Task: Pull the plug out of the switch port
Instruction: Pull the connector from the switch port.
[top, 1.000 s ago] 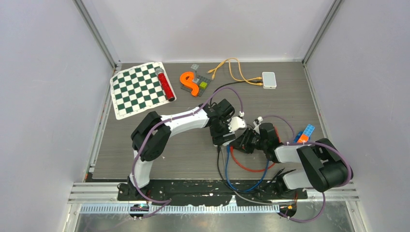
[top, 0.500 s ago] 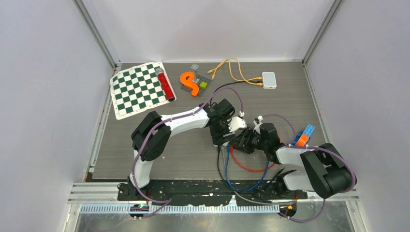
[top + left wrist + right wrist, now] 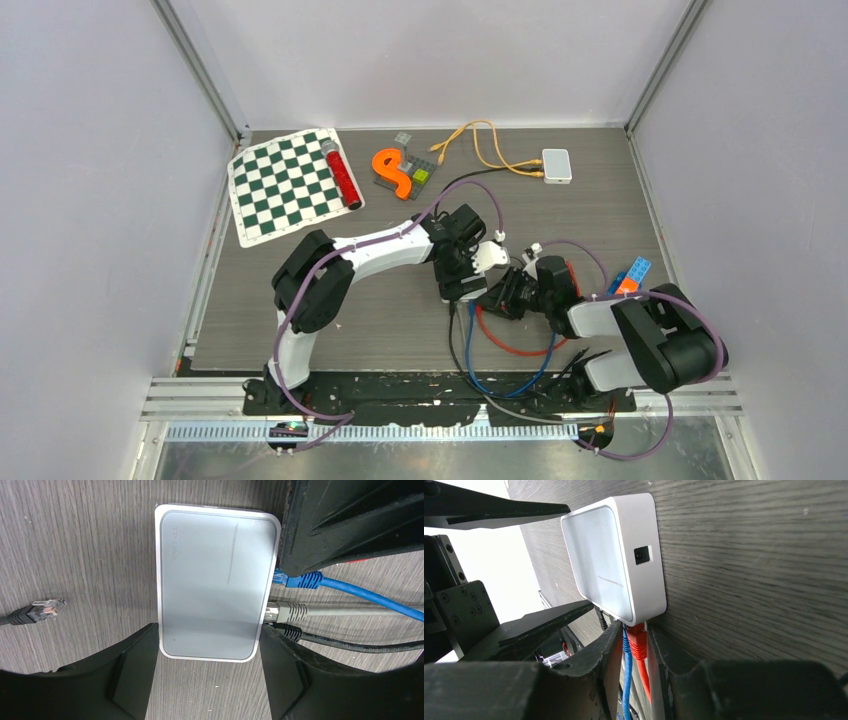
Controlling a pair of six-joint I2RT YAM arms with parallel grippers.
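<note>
Hidden: the red plug [image 3: 639, 647] is covered in the left wrist view by the right gripper's black body, so I see where it enters the switch [image 3: 215, 582] only from the right wrist. From the top camera both grippers overlap the switch and I cannot make out any port.
Hard to make out: from the right wrist the black plug [image 3: 287, 631] is a sliver behind a finger, and the grey plug [image 3: 287, 611] does not show at all.
Left gripper [image 3: 207, 655]: clenched across the switch, one finger on the port face just beside the black plug, the other on the opposite face.
Right gripper [image 3: 635, 630]: fingers open around the red plug right at the port. The blue cable [image 3: 350, 587] runs through the same gap.
Task thing: the red plug is seated in the end port. The switch lies flat on the table [image 3: 400, 320], toward the near right.
Room: bare wood on the side away from the ports, except for one loose plug [image 3: 42, 609]. The cables trail off the port side toward the near edge.
Count: four leads in the switch (red, blue, grey, black), one loose plug, and one second white box [image 3: 556, 165] at the back.
</note>
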